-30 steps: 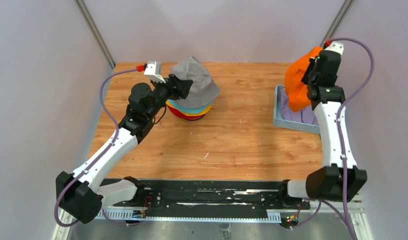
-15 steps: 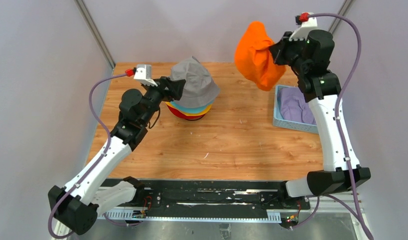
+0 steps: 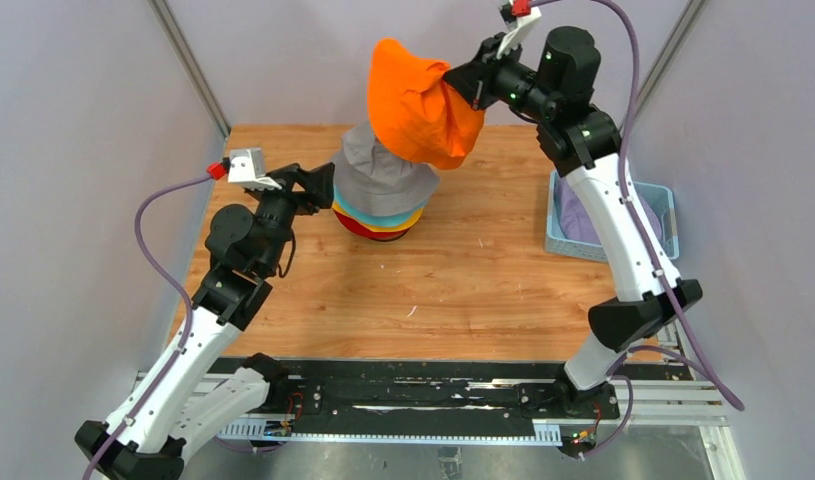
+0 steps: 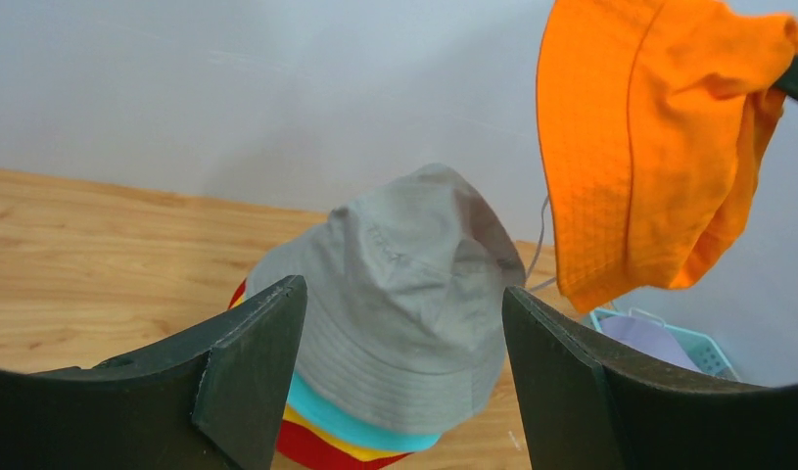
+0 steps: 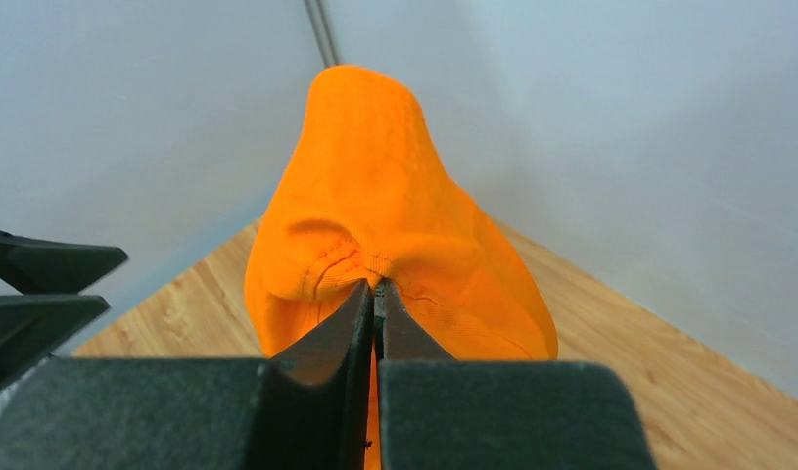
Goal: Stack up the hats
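Orange hat (image 3: 418, 100) aloft, upper centre of the top view, just above the grey hat (image 3: 378, 180).
I read the right claw (image 5: 375, 294) as clamped tight on a fold of the orange hat. Grey sits over teal (image 4: 365, 428), yellow (image 4: 323, 437) and red (image 3: 363, 228) on the bench (image 3: 463, 280), centre-left. Left claw (image 3: 321, 178) gapes wide at the pile's left side, holding nothing. Lavender hat (image 3: 583, 220) lies in the basket (image 3: 663, 200), right edge.
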Action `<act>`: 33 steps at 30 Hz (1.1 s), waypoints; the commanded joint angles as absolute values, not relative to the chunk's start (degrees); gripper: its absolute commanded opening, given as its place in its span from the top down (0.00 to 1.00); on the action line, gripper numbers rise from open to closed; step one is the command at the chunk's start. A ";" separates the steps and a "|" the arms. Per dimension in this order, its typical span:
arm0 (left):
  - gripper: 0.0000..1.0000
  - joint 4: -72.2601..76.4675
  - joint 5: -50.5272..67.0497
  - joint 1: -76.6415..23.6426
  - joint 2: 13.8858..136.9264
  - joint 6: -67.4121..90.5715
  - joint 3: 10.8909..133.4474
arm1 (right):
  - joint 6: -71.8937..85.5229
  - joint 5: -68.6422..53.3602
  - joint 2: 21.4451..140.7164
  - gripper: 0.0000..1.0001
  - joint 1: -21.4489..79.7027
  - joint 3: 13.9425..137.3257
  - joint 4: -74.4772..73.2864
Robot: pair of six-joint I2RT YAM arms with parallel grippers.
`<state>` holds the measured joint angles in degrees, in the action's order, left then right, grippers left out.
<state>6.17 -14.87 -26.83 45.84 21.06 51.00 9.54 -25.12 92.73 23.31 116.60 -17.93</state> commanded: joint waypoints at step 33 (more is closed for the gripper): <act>0.22 2.72 -24.00 -26.94 38.85 17.87 45.16 | 8.44 -27.81 121.59 0.99 33.31 145.90 -21.80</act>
